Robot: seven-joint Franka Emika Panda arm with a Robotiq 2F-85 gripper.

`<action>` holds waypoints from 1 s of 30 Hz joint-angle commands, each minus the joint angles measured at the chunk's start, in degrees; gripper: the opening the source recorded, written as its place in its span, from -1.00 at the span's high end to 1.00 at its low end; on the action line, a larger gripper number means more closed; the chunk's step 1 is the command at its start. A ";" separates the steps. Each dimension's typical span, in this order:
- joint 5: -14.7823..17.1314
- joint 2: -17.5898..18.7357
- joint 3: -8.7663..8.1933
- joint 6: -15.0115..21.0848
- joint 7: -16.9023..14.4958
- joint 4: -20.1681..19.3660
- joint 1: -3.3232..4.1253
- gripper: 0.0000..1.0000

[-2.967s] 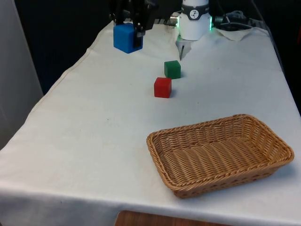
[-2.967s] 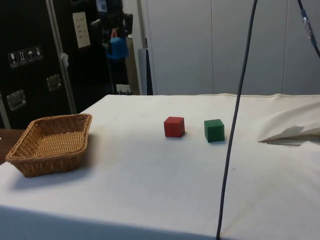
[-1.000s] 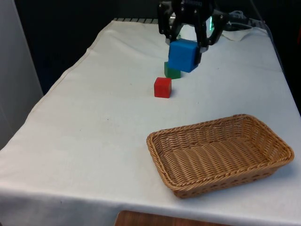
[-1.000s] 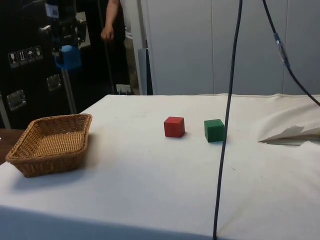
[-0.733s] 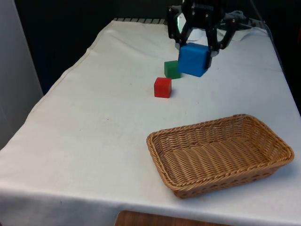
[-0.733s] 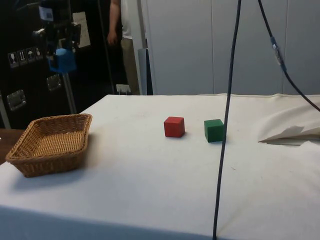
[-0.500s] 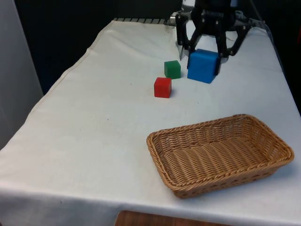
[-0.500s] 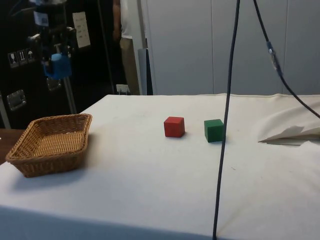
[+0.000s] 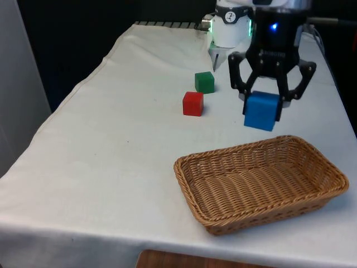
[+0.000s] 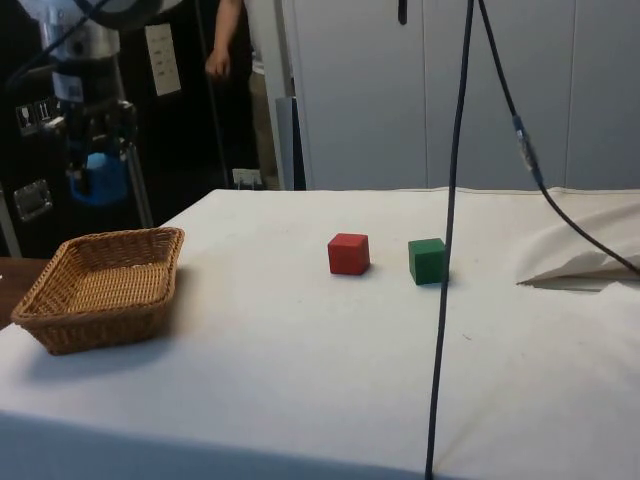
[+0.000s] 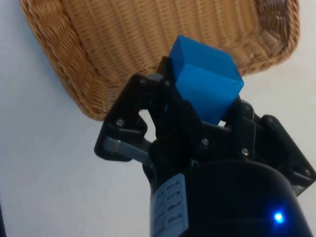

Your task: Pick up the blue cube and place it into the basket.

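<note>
My gripper (image 9: 264, 107) is shut on the blue cube (image 9: 261, 111) and holds it in the air, just beyond the far rim of the wicker basket (image 9: 316, 153). From the side, the blue cube (image 10: 99, 187) hangs in the gripper (image 10: 97, 180) above the far end of the basket (image 10: 60, 330). Through the wrist camera, the cube (image 11: 204, 86) sits tilted between the black fingers (image 11: 168, 94), with the basket (image 11: 79, 74) and its rim below it.
A red cube (image 9: 193, 104) and a green cube (image 9: 204, 82) rest on the white cloth near the table's middle, at the front view's left of the gripper. A person's hand (image 10: 215, 65) shows behind the table in the side view. A black cable (image 10: 447, 240) hangs in front of the side camera.
The gripper has carried the blue cube from the table's far corner at the front view's left, past the green and red cubes, towards the basket, and lower.
</note>
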 commanded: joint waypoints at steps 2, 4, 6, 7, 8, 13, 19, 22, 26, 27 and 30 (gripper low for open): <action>0.40 1.03 0.52 0.46 -0.29 0.69 -0.11 0.99; 0.52 1.60 0.86 0.86 -0.40 1.03 -0.17 0.99; 0.74 2.18 1.15 1.32 -0.57 1.26 -0.29 0.99; 0.80 2.35 1.32 1.55 -0.63 1.32 -0.34 0.99; 0.97 2.58 1.55 1.78 -0.80 1.38 -0.40 0.99; 2.29 3.21 2.23 3.04 -1.95 1.26 -0.80 0.99; 4.76 4.13 2.18 4.53 -4.35 0.74 -1.43 0.99; 5.50 4.35 2.12 4.93 -5.04 0.52 -1.72 0.99; 6.99 4.93 2.12 5.84 -6.53 0.00 -2.35 0.99; 7.62 5.27 2.06 6.36 -7.16 -0.34 -2.58 0.99; 8.19 5.56 2.06 6.99 -7.68 -0.74 -2.69 0.99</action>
